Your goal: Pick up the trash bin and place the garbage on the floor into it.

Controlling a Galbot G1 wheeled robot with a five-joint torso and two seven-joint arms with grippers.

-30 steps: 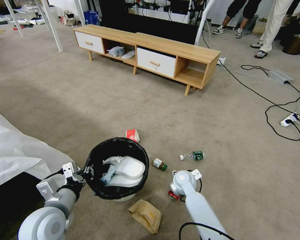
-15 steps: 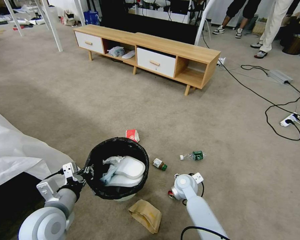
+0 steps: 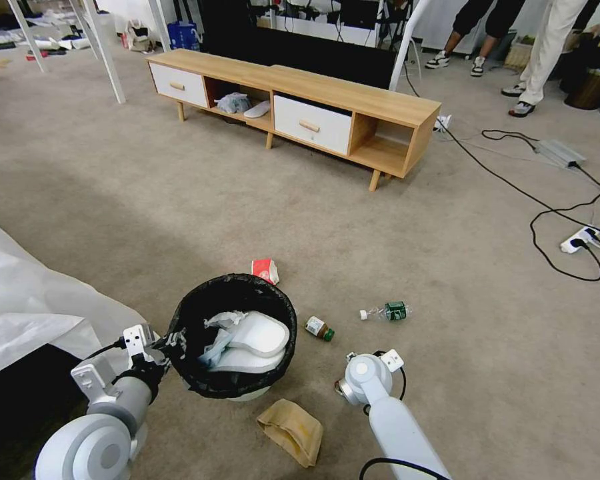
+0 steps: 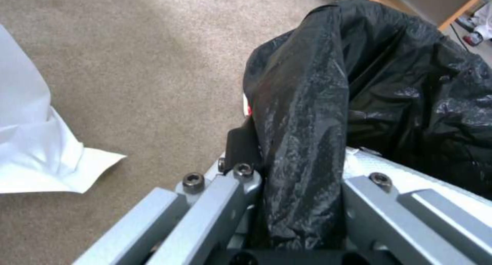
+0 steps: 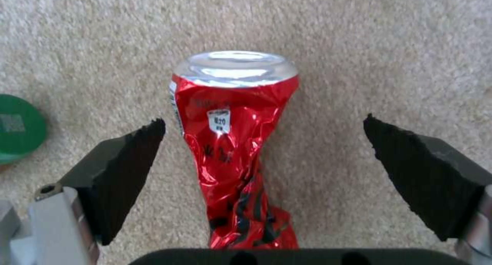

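The trash bin (image 3: 237, 281), lined with a black bag, stands on the floor (image 3: 447, 267) and holds white scraps. My left gripper (image 4: 297, 188) is shut on its bagged rim at the near left side. My right gripper (image 5: 264, 120) hangs open just above the carpet, one finger on each side of the crushed red can (image 5: 230, 115), not touching it. In the head view the right wrist (image 3: 361, 375) covers that can. Other garbage lies around: a brown paper bag (image 3: 291, 430), a clear bottle (image 3: 388, 311), a red-white packet (image 3: 265, 270), a small brown jar (image 3: 319, 328).
A low wooden cabinet (image 3: 293, 100) stands across the carpet ahead. Black cables and a power strip (image 3: 577, 240) run along the right. A white plastic sheet (image 3: 27, 300) lies at my left. The jar's green lid (image 5: 15, 128) sits close to one right finger.
The right wrist has shifted nearer and lower over the red can, hiding more of it. The bin and left gripper have stayed put.
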